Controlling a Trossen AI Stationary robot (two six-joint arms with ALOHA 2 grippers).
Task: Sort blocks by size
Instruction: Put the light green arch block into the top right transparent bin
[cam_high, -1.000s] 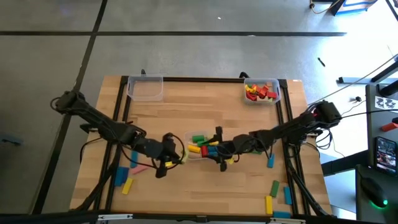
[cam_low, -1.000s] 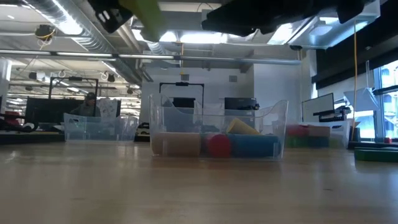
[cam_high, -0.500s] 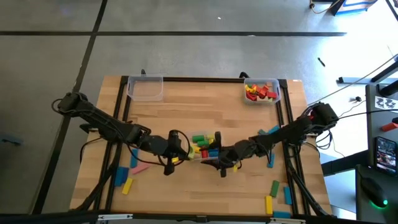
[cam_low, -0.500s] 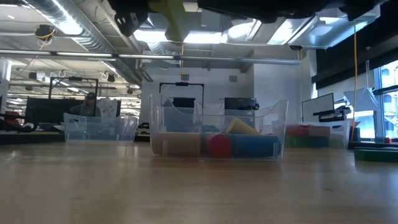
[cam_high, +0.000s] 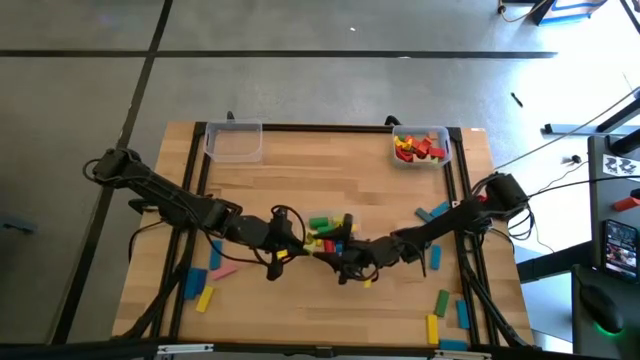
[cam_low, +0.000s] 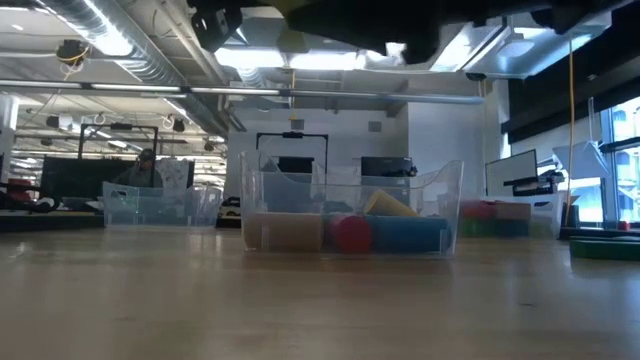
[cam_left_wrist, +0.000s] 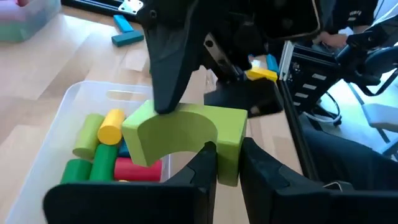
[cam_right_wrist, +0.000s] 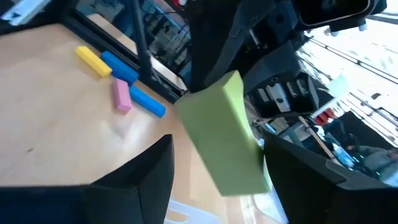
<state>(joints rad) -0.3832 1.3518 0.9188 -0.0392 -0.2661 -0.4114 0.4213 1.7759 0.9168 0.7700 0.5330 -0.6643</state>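
My left gripper (cam_high: 288, 250) is shut on a light-green arch block (cam_left_wrist: 186, 132) beside the left end of the clear middle bin (cam_high: 326, 232). That bin holds several blocks: green, yellow, red and blue. My right gripper (cam_high: 345, 268) is open just near of the bin. Its two fingers (cam_right_wrist: 148, 180) stand on either side of the arch (cam_right_wrist: 224, 144). In the low view both grippers hang at the top, with the arch (cam_low: 298, 40) high over the table. My left gripper pinches one leg of the arch (cam_left_wrist: 229, 163) between its two fingers, coming from the table's left. The arch is lifted clear above the bin's edge, with its hollow facing the gripper. My right gripper has one finger (cam_left_wrist: 166, 68) at the arch's other end; whether it touches, I cannot tell.
An empty clear bin (cam_high: 234, 142) stands at the far left. A bin with red blocks (cam_high: 420, 146) stands at the far right. Loose blocks lie near left (cam_high: 205, 285), near right (cam_high: 445, 300) and at mid right (cam_high: 432, 212).
My left gripper has carried the arch toward the table's right, up to the middle bin. My right gripper has moved toward the near edge and left, and now straddles the arch.
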